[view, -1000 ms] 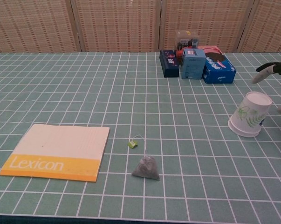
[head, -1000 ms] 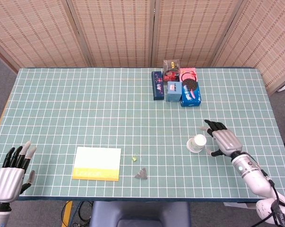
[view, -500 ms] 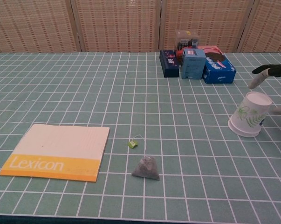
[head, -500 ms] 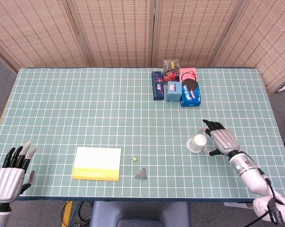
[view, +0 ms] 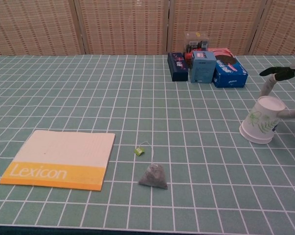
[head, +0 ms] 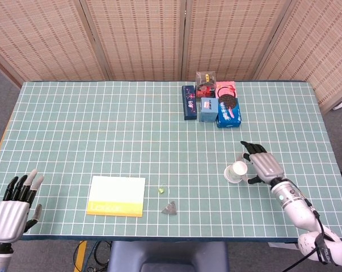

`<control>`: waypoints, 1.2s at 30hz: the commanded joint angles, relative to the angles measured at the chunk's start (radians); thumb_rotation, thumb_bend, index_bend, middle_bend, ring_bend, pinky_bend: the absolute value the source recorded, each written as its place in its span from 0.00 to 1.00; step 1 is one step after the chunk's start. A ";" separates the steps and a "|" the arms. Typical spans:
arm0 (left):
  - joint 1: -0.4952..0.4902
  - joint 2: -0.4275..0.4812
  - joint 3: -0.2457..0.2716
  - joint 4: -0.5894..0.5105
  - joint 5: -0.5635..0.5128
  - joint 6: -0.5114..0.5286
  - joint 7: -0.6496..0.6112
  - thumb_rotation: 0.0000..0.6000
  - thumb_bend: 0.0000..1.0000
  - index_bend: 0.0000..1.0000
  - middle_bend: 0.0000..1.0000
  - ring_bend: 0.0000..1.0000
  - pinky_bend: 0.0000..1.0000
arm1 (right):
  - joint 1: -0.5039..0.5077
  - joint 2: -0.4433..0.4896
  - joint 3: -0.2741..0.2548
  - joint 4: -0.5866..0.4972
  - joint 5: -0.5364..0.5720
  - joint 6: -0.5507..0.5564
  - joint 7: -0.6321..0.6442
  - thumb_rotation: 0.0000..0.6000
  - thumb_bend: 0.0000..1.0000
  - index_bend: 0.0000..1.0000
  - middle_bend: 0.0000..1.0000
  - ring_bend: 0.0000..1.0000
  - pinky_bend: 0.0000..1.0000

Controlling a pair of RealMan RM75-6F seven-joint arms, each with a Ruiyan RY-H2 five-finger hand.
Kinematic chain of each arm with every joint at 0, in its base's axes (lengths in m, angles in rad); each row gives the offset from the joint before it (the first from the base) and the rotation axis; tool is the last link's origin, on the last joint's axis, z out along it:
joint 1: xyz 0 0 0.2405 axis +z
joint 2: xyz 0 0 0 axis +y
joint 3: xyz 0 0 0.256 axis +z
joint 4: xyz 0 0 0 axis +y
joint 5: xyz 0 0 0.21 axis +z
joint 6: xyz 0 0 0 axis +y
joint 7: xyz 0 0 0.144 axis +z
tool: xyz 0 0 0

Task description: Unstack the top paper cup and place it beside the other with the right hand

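The white paper cup stack [head: 236, 171] with a green leaf print stands upside down and slightly tilted on the green grid table [head: 102, 124]; in the chest view the cup stack [view: 262, 120] is at the right edge. My right hand [head: 262, 167] is just to its right, fingers spread. One finger reaches behind the cup and the thumb lies beside its wall. Whether they touch the cup I cannot tell. Only the right hand's fingers [view: 279, 74] show in the chest view. My left hand [head: 15, 207] rests at the near left table edge, fingers apart, holding nothing.
A white and yellow Lexicon notebook [head: 117, 196] lies near the front. A tea bag [head: 170, 209] with a green tag [head: 161, 191] lies right of it. Several snack boxes [head: 211, 103] are grouped at the back, behind the cup.
My right hand has slid left, closing in on the cup stack, its fingers now behind and beside it. The cup and my left hand have not moved.
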 commanded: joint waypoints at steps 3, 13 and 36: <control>-0.001 -0.001 0.000 0.002 -0.001 -0.002 -0.001 1.00 0.50 0.00 0.00 0.00 0.00 | -0.003 0.013 0.004 -0.015 -0.003 0.014 0.003 1.00 0.26 0.33 0.00 0.00 0.00; -0.005 -0.008 -0.002 0.006 -0.009 -0.013 0.014 1.00 0.49 0.00 0.00 0.00 0.00 | -0.024 0.068 0.012 -0.079 -0.038 0.060 0.026 1.00 0.26 0.33 0.00 0.00 0.00; -0.021 -0.034 -0.017 0.020 -0.054 -0.049 0.057 1.00 0.49 0.00 0.00 0.00 0.00 | -0.151 0.292 -0.004 -0.201 -0.194 0.204 0.194 1.00 0.26 0.33 0.00 0.00 0.00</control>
